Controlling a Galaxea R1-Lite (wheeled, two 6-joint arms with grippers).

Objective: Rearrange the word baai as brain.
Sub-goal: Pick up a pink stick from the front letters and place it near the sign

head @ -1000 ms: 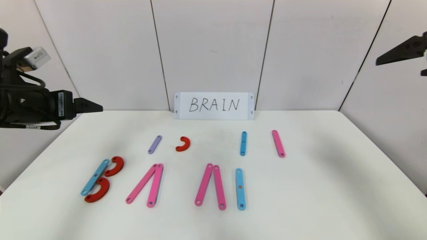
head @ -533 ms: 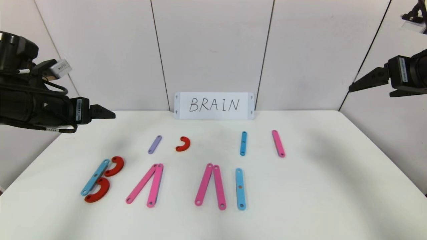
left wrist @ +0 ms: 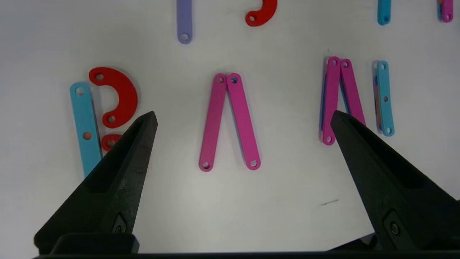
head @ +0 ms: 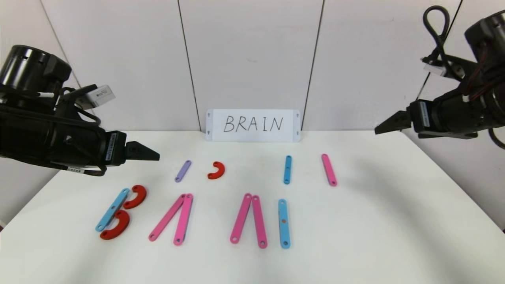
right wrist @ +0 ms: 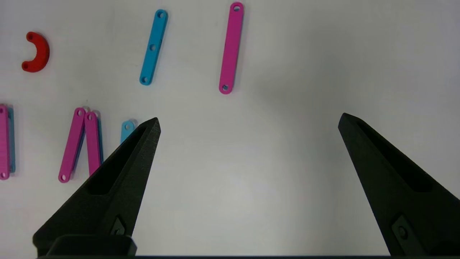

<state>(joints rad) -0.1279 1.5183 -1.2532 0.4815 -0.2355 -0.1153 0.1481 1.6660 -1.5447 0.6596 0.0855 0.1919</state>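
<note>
The white table (head: 394,221) is the biggest thing here, and everything can be placed from the white card (head: 253,125) reading BRAIN, propped at its far edge. Both arms have swung in from the sides over the last second: the left gripper (head: 152,153) now hangs forward and left of the card, above the table's left part, and the right gripper (head: 382,128) has dropped to card height off to its right. Both have their jaws spread wide, holding nothing. I read that as the approach beginning; no piece has shifted yet.

The word baai (head: 189,219) lies in the row nearest me, well in front of the card: blue strip with two red curves, two pink wedges, one blue strip. Just in front of the card sit the spares: pink strip (head: 329,170), blue strip (head: 288,169), purple strip (head: 183,170), red curve (head: 217,170).

In the left wrist view a finger (left wrist: 118,172) covers most of the lower red curve (left wrist: 109,141). In the right wrist view the last blue strip (right wrist: 127,128) is mostly behind a finger.
</note>
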